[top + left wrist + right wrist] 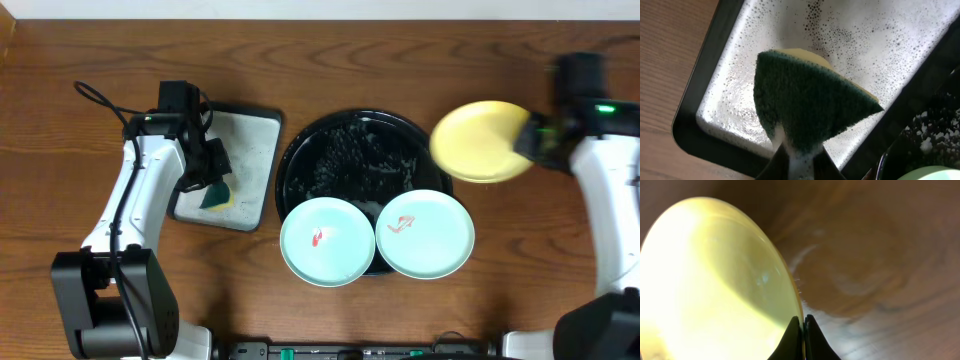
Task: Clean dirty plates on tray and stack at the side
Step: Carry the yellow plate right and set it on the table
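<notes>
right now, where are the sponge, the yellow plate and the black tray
sponge (805,105): left wrist view, middle of its green scrub face
yellow plate (485,141): overhead view, centre of the plate
black tray (350,150): overhead view, bare sudsy floor

The brown wooden desk carries two things directly. A rectangular grey tray with a dark rim lies left of centre. Just beside it, to its right, lies a round glossy black tray flecked with suds.
</notes>
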You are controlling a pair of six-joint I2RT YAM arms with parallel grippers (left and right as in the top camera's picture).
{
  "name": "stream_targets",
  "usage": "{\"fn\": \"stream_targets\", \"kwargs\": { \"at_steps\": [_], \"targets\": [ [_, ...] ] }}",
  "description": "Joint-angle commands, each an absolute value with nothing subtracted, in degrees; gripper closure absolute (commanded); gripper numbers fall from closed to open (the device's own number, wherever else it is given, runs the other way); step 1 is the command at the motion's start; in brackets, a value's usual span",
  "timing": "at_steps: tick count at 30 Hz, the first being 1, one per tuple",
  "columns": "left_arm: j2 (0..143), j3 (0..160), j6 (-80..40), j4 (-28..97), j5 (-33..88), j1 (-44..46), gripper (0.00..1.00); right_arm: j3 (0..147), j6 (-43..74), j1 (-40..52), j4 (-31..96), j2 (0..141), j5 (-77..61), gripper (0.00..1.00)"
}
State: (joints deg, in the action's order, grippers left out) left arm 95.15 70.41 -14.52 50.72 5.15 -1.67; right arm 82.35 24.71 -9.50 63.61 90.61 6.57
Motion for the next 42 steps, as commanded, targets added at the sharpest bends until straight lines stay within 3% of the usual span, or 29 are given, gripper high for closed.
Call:
{"fn": "stream_targets", "kwargs": {
  "at_steps": [1, 7, 14, 15, 19, 21, 28, 35, 42],
  "targets": [
    [95.5, 70.4, -13.5, 50.8, 4.4, -1.9, 0.91, 82.2, 22.6, -19.1, 64.0, 92.0, -1.9, 0.99],
    [95.5, 70.4, -13.5, 50.7, 4.4, -1.9, 0.91, 74.8, 23.3, -29.9, 56.7, 95.9, -1.5, 0.99],
    [95.5, 70.4, -13.5, 50.6, 4.4, -1.9, 0.91, 66.3, 24.2, -33.8, 48.7, 97.8, -2.1, 0.97],
    [95.5, 70.4, -13.5, 50.5, 4.4, -1.9, 0.91, 66.2, 24.1, -33.9, 48.3, 97.8, -2.3, 0.94],
    [95.5, 70.4, -13.5, 50.5, 4.4, -1.9, 0.92, 66.8, 22.0, -33.7, 47.7, 96.8, -8.0, 0.51],
    [95.5, 70.4, -13.5, 50.4, 4.4, -1.9, 0.91, 66.9, 20.8, -33.3, 48.2, 95.4, -10.9, 0.44],
    [95.5, 70.4, -13.5, 50.4, 4.4, -1.9, 0.91, 66.9, 14.0, -28.0, 57.3, 87.7, -19.4, 0.44],
    [95.5, 70.4, -13.5, 50.5, 4.4, -1.9, 0.91, 65.8, 11.1, -16.9, 69.7, 84.3, -10.3, 0.47],
    [95.5, 70.4, -13.5, 50.4, 4.4, -1.9, 0.91, 56.3, 16.9, -5.7, 66.2, 84.3, -6.6, 0.49]
  ]
}}
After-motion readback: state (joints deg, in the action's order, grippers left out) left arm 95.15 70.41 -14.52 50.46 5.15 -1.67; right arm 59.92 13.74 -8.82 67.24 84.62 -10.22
